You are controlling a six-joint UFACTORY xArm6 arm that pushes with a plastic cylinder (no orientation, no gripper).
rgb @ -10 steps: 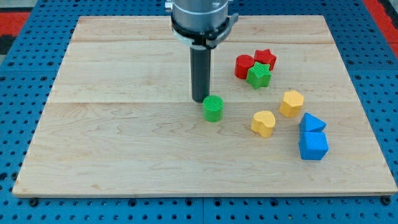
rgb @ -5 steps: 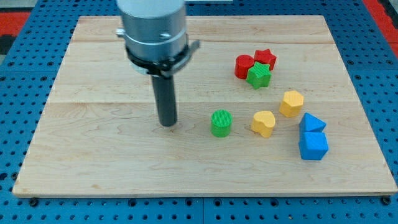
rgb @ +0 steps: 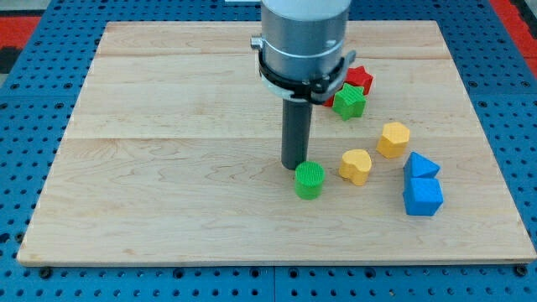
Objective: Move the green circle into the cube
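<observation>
The green circle (rgb: 310,179) lies on the wooden board (rgb: 168,168), below the middle. My tip (rgb: 293,165) touches its upper left edge. The blue cube (rgb: 422,196) sits near the board's right edge, well to the right of the green circle, with a blue triangle block (rgb: 420,165) against its top. A yellow heart (rgb: 356,165) lies between the green circle and the blue cube, slightly higher.
A yellow hexagon block (rgb: 393,138) lies up and right of the heart. A green star (rgb: 350,101) and a red star (rgb: 361,79) sit by the arm's body, which hides another red block. Blue pegboard (rgb: 33,168) surrounds the board.
My tip swung out to the left, then came back right against the green circle's upper left. The green circle has slid down and to the right, closer to the yellow heart.
</observation>
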